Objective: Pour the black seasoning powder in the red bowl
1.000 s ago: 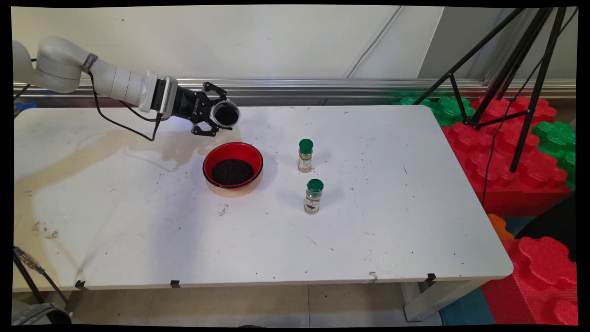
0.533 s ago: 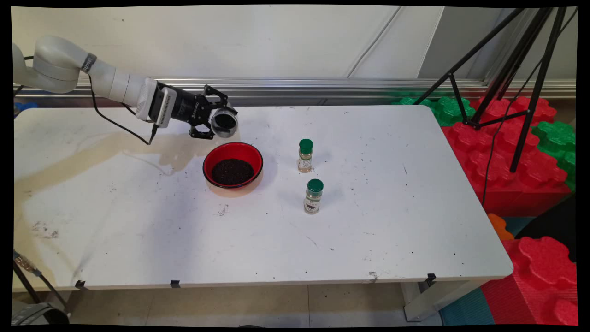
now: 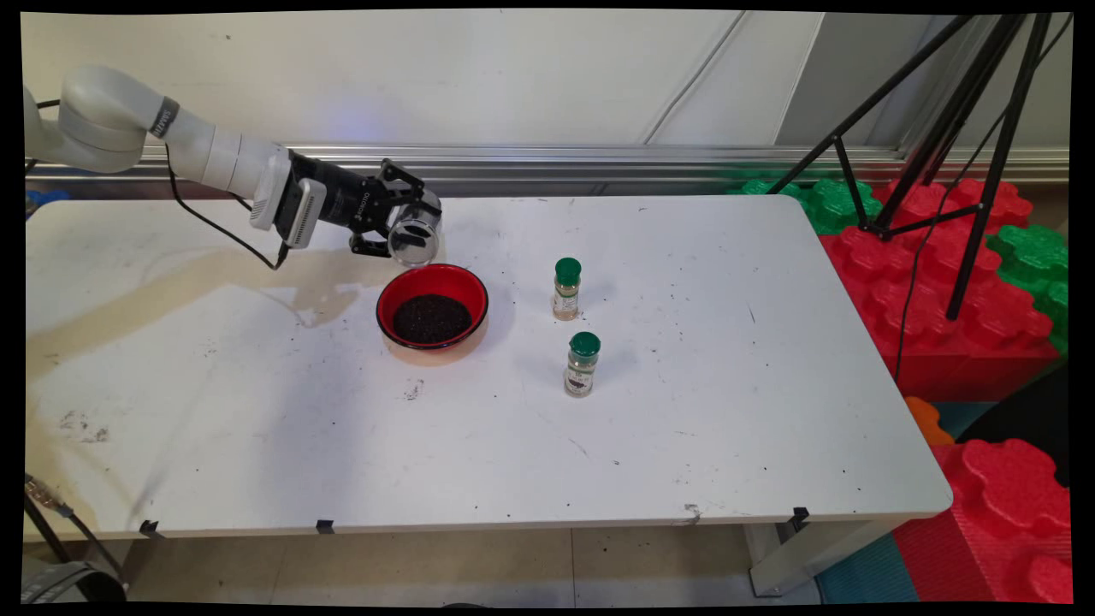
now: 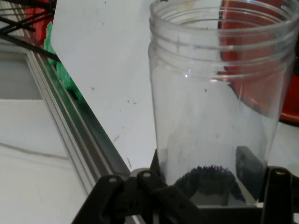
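My gripper (image 3: 402, 229) is shut on a clear plastic jar (image 3: 417, 231), held on its side just above the far rim of a red bowl (image 3: 473, 291) that holds dark grains (image 3: 431, 317). The jar's open mouth faces the bowl and tips downward. In the hand view the clear jar (image 4: 215, 102) fills the frame between my fingers (image 4: 247, 168), and a small heap of dark grains (image 4: 205, 179) sits at its base near the gripper (image 4: 205, 186). The red bowl (image 4: 289, 60) shows through the jar's wall and at the right edge.
Two small spice bottles with green caps stand right of the bowl, one (image 3: 566, 288) farther back and one (image 3: 583, 364) nearer the front. A black tripod (image 3: 941, 128) and red and green foam blocks (image 3: 967, 282) stand past the table's right end. A metal rail (image 3: 599, 158) runs along the wall.
The wrist has turned, swinging the jar's mouth from facing outward to pointing down toward the bowl. The gripper has stayed at about the same height and the jar now looks much emptier of dark grains.
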Controlling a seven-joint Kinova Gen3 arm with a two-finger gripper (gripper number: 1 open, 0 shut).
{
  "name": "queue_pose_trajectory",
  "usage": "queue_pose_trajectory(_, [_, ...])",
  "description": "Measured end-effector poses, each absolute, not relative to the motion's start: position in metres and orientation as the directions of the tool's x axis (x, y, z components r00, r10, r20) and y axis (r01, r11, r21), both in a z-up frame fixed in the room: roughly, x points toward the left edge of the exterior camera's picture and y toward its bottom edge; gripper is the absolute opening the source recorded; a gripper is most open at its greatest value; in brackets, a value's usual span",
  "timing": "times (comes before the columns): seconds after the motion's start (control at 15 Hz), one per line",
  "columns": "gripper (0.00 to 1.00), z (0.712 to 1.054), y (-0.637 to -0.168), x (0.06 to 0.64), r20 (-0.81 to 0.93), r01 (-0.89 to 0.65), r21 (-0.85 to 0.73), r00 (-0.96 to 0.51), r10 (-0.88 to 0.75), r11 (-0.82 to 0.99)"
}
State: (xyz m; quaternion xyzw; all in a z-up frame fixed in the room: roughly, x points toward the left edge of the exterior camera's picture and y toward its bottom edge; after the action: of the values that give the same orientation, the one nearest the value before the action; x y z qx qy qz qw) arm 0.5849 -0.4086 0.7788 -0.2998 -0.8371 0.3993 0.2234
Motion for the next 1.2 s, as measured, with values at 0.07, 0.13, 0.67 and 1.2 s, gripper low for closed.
queue_pose_trajectory(0.07, [0.0, 0.7793, -0.4084, 0.5842, 0.112, 0.342, -0.805, -0.715, 0.69, 0.485])
queue_pose_trajectory(0.13, [0.0, 0.7797, -0.4084, 0.5838, 0.098, 0.353, -0.807, -0.711, 0.697, 0.473])
queue_pose_trajectory(0.67, [0.0, 0.7852, -0.408, 0.5807, -0.065, 0.478, -0.809, -0.653, 0.755, 0.344])
queue_pose_trajectory(1.2, [0.0, 0.7892, -0.4055, 0.5774, -0.21, 0.586, -0.782, -0.567, 0.796, 0.211])
